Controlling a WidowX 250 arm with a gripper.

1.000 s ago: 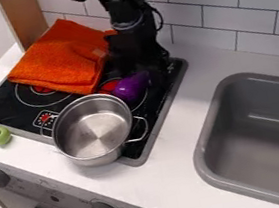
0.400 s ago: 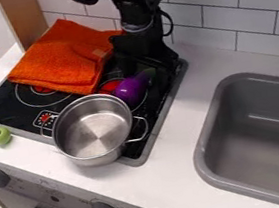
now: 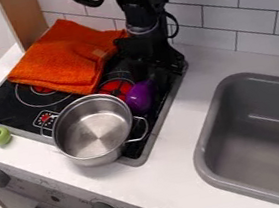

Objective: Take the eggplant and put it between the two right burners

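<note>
Camera view | Purple toy eggplant point(image 3: 140, 99) on cooktop point(image 3: 2, 106), beside steel pot point(image 3: 96, 160), at claw point(image 3: 155, 77) | Claw's grip: I can't tell | Likely light, slick; I'd pinch mid-body.

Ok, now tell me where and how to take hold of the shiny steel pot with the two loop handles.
The best grip on the shiny steel pot is probably the thin metal loop handle on the picture's right. Come from the right and slightly above: the loop juts out from the round wall, giving a narrow part to close on, and that approach avoids the glossy purple eggplant behind.
</note>
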